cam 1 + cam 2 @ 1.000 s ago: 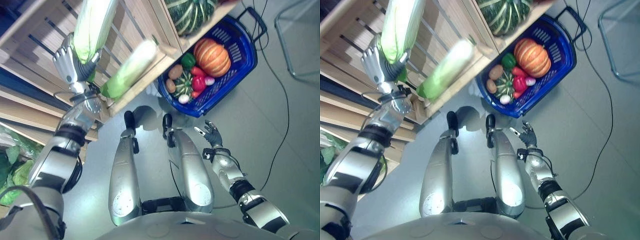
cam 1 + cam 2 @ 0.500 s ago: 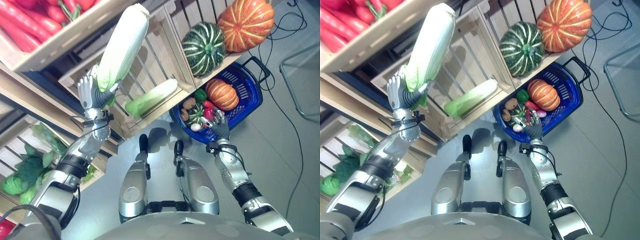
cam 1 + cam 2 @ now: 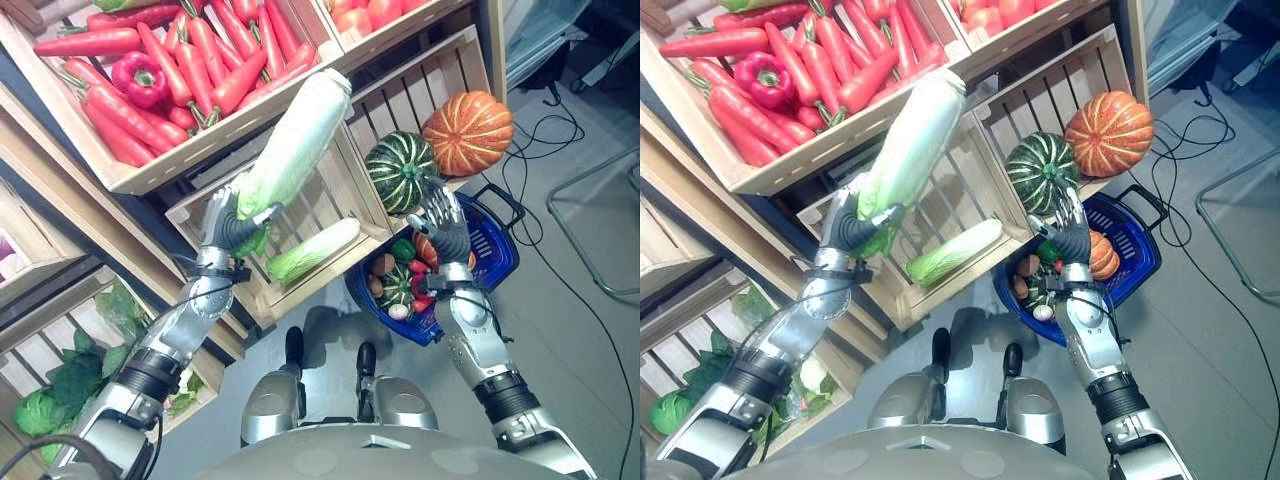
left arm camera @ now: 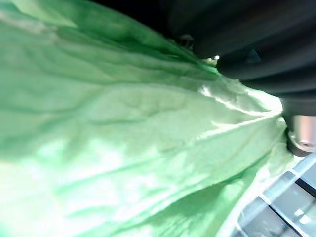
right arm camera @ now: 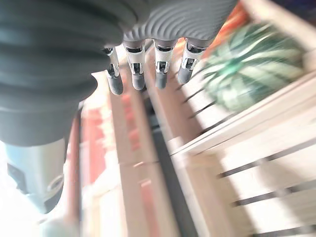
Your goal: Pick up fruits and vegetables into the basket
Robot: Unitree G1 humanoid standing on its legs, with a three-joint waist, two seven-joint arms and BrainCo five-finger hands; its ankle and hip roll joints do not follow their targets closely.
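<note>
In the middle left of the frame the left hand [image 3: 222, 222] has its fingers curled around the green end of a long cabbage [image 3: 290, 150], which points up to the right in front of the crate of carrots [image 3: 150, 70]. The right hand [image 3: 443, 222] is in the middle right with its fingers spread and straight, holding nothing, just below the green squash [image 3: 398, 170] and above the blue basket [image 3: 497, 245]. A second cabbage [image 3: 312, 251] lies in the wooden crate [image 3: 300, 285] at the centre, and an orange pumpkin [image 3: 467, 132] sits to the right of the squash.
</note>
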